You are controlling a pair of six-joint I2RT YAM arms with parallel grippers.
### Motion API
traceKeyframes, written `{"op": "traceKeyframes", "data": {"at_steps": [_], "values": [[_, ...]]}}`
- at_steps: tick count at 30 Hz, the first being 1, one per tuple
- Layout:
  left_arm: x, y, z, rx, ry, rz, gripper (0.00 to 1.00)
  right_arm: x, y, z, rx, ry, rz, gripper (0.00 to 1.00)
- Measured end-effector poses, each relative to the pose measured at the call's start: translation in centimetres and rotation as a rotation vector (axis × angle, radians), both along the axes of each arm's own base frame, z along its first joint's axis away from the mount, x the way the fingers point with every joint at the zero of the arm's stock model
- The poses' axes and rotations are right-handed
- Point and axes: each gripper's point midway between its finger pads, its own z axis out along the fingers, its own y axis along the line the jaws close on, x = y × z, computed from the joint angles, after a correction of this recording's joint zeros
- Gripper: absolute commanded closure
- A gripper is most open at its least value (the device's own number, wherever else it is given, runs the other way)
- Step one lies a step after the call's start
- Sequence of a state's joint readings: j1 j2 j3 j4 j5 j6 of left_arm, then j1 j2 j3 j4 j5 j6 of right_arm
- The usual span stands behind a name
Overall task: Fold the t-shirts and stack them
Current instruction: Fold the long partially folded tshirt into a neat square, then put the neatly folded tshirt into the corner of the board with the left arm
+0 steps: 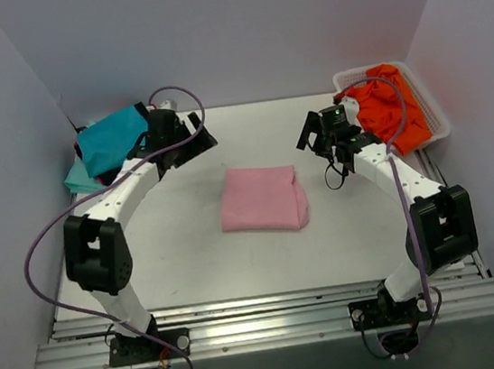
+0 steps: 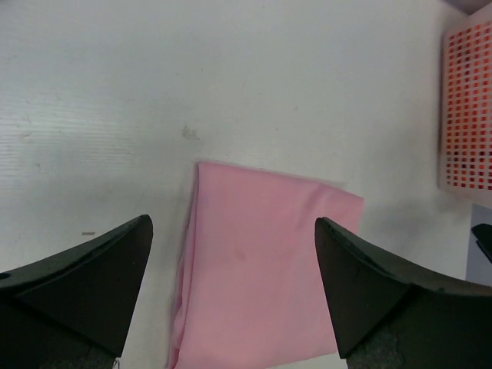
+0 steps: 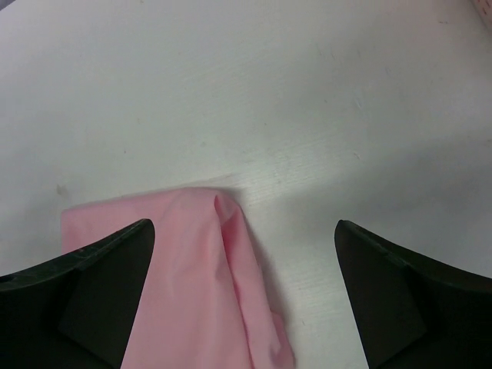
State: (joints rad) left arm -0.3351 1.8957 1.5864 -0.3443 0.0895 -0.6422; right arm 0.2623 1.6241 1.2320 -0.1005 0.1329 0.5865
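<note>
A light pink t-shirt (image 1: pixel 263 199) lies folded into a rectangle in the middle of the white table. It also shows in the left wrist view (image 2: pixel 261 269) and in the right wrist view (image 3: pixel 192 284). My left gripper (image 1: pixel 194 141) is open and empty, above the table to the shirt's far left. My right gripper (image 1: pixel 312 139) is open and empty, to the shirt's far right. A teal t-shirt (image 1: pixel 113 138) lies over a pale aqua one (image 1: pixel 80 177) at the far left, with black cloth (image 1: pixel 81 132) behind. A bright orange t-shirt (image 1: pixel 392 106) fills the basket.
A white lattice basket (image 1: pixel 430 104) stands at the far right corner; its side shows in the left wrist view (image 2: pixel 467 115). Grey walls close the table on three sides. The arms' bases sit on a metal rail (image 1: pixel 265 323) at the near edge.
</note>
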Motion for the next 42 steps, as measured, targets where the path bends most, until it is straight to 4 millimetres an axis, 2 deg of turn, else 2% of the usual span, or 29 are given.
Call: {"op": "traceKeyframes", "data": {"at_steps": [3,5,7,9,12,14,15,18,20,22,25,27,35,38,42], "values": [[-5.0,2.0,2.2,-0.024,-0.061,0.006,0.03,-2.9,-0.6,0.0,0.006,-0.005,0.007,0.00],[-7.4,2.5,1.5,-0.033,-0.067,-0.004,0.03,-3.9,-0.8,0.2,0.012,-0.009,0.011,0.00],[-9.1,2.5,-1.0,-0.031,-0.030,-0.022,0.03,-4.4,-0.7,0.9,0.021,-0.020,0.019,0.00],[-11.0,2.2,-4.8,-0.023,0.038,-0.039,0.03,-4.9,-0.7,2.1,0.033,-0.047,0.027,0.00],[-15.0,1.6,-10.3,0.000,0.171,-0.071,0.03,-6.2,-1.0,4.7,0.046,-0.107,0.032,0.00],[-17.4,0.6,-12.7,0.012,0.227,-0.103,0.03,-7.0,-1.2,6.5,0.054,-0.156,0.035,0.00],[-17.9,-0.1,-13.2,0.003,0.228,-0.119,0.03,-7.4,-1.4,7.3,0.056,-0.175,0.035,0.00],[-17.0,-2.2,-12.9,-0.057,0.158,-0.147,0.03,-8.2,-1.8,8.4,0.056,-0.209,0.030,0.00],[-16.0,-3.2,-12.7,-0.110,0.122,-0.150,0.03,-8.5,-2.0,7.9,0.047,-0.200,0.027,0.00],[-15.3,-4.0,-12.6,-0.153,0.088,-0.154,0.03,-8.9,-2.2,6.4,0.033,-0.167,0.025,0.00],[-15.0,-4.4,-12.4,-0.195,0.056,-0.155,0.03,-9.7,-2.6,4.5,0.006,-0.112,0.022,0.00],[-14.8,-4.6,-12.4,-0.205,0.047,-0.159,0.03,-10.1,-2.8,3.9,-0.008,-0.090,0.020,0.00],[-13.2,-5.5,-12.4,-0.221,0.025,-0.159,0.03,-10.0,-3.2,3.7,-0.024,-0.088,0.012,0.00],[-12.2,-6.2,-12.4,-0.230,0.012,-0.165,0.06,-9.9,-3.1,3.1,-0.028,-0.075,0.014,0.00],[-11.3,-7.8,-12.4,-0.247,-0.007,-0.184,0.14,-9.9,-3.2,2.0,-0.043,-0.046,0.019,0.00]]}}
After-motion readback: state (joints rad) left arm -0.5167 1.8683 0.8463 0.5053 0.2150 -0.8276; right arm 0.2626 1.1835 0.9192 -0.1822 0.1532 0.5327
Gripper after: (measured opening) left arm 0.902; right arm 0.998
